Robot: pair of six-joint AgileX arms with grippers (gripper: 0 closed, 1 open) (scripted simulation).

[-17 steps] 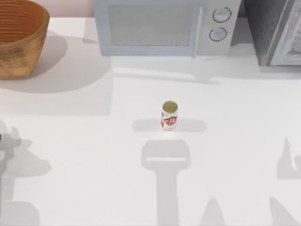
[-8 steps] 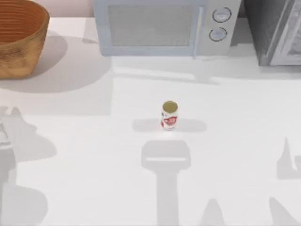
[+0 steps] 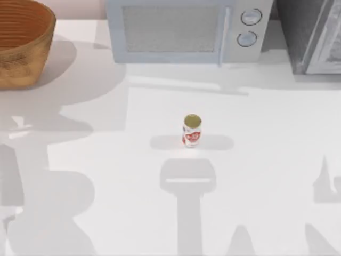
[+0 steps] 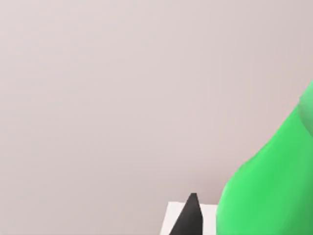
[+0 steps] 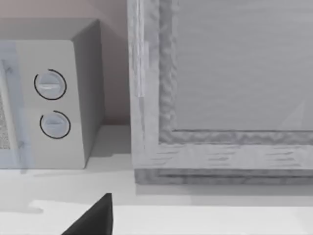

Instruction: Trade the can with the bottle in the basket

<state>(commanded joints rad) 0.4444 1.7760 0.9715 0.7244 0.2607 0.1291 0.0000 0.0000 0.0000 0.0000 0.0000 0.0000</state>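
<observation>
Green bottle sits close against the left gripper (image 4: 188, 218), grip state indeterminate; small white red-labelled gold-topped can (image 3: 192, 131) stands mid-table, well apart from the woven wicker basket (image 3: 24, 48), likely light, rigid, best grasped mid-body.

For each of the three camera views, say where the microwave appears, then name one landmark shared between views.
Top view: the microwave stands along the far edge of the table, middle, right of the basket.
Left wrist view: not in it; a green bottle sits close up.
Right wrist view: its dial end is beside a grey cabinet.
Shared landmark: the two round dials.
</observation>
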